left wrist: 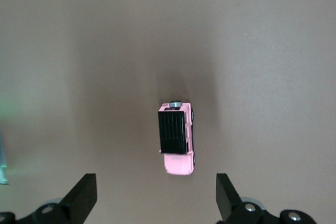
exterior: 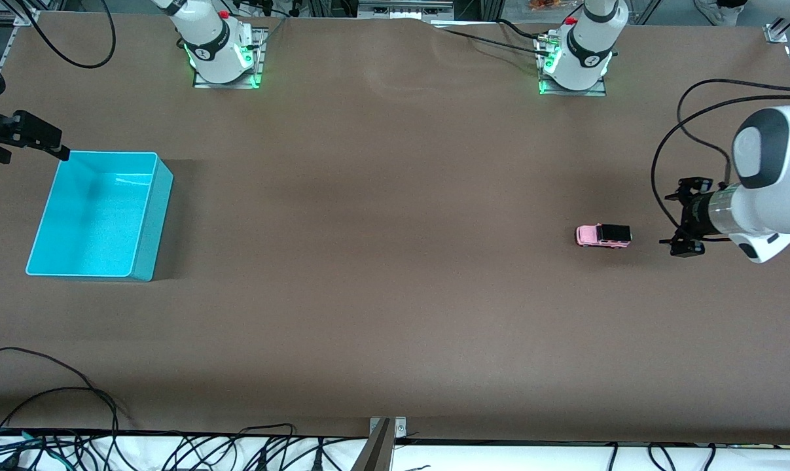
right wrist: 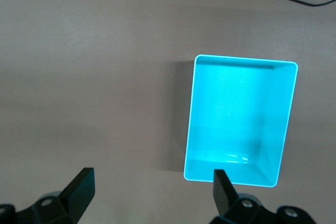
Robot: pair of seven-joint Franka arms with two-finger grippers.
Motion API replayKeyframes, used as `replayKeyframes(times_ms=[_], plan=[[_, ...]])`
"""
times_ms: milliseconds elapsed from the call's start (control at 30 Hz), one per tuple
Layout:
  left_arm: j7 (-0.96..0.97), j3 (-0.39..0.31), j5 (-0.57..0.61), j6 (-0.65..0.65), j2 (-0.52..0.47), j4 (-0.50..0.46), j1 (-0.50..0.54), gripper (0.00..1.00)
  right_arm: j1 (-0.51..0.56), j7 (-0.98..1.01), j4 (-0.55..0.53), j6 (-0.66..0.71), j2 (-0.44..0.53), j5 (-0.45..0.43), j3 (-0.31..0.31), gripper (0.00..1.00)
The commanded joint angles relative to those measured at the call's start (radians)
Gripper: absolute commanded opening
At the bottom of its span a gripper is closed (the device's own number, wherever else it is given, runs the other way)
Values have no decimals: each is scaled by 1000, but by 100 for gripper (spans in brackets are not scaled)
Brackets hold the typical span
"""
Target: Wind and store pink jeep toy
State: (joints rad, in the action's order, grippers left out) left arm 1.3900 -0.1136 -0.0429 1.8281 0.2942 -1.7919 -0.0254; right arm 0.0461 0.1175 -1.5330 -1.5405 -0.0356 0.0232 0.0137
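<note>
Basically the left gripper (exterior: 686, 219) hung with its fingers spread wide and nothing between them, over bare table at the left arm's end, just beside the pink jeep toy (exterior: 603, 236). From the left wrist view the two fingertips (left wrist: 84, 195) framed the jeep (left wrist: 177, 140) with plenty of slack each side, so the pose read as a lineup for a grasp, not a hold. Jeep sat upright on its wheels on the brown table (exterior: 395, 314), black roof up, a small round grey part showing at one end, possibly a spare wheel or the winder; could not tell which. Untouched, so winding looked not yet started.

The right gripper (exterior: 31, 137) was likewise released and empty, parked over the table edge at the right arm's end, close by a corner of the turquoise bin (exterior: 152, 222). Right wrist view showed the bin (right wrist: 239, 177) open and empty, which fits it being the storage spot; the right arm seemed to be waiting there.

Jeep and bin lay well apart, at opposite ends of the table, so whichever arm stores the toy needs a long carry or a handover. Likely next move: left gripper lowers and closes across the jeep's narrow body. Risk: tiny, wheeled toy could roll or skid away if one finger touches first.
</note>
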Motion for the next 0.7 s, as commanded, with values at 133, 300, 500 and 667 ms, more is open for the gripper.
replayKeyframes(times_ms=[133,300,500,667], plan=[[92,6,21,207,-36,-196,4,100,5,7,30,13,-14,18,2,100],[92,6,21,348,-35,-288,2,100,5,7,30,13,-14,18,2,100],[92,8,9,473,-26,-360,2,100,5,7,30,13,-14,18,2,100],[92,11,3,525,-4,-374,2,100,5,7,30,13,-14,18,2,100]])
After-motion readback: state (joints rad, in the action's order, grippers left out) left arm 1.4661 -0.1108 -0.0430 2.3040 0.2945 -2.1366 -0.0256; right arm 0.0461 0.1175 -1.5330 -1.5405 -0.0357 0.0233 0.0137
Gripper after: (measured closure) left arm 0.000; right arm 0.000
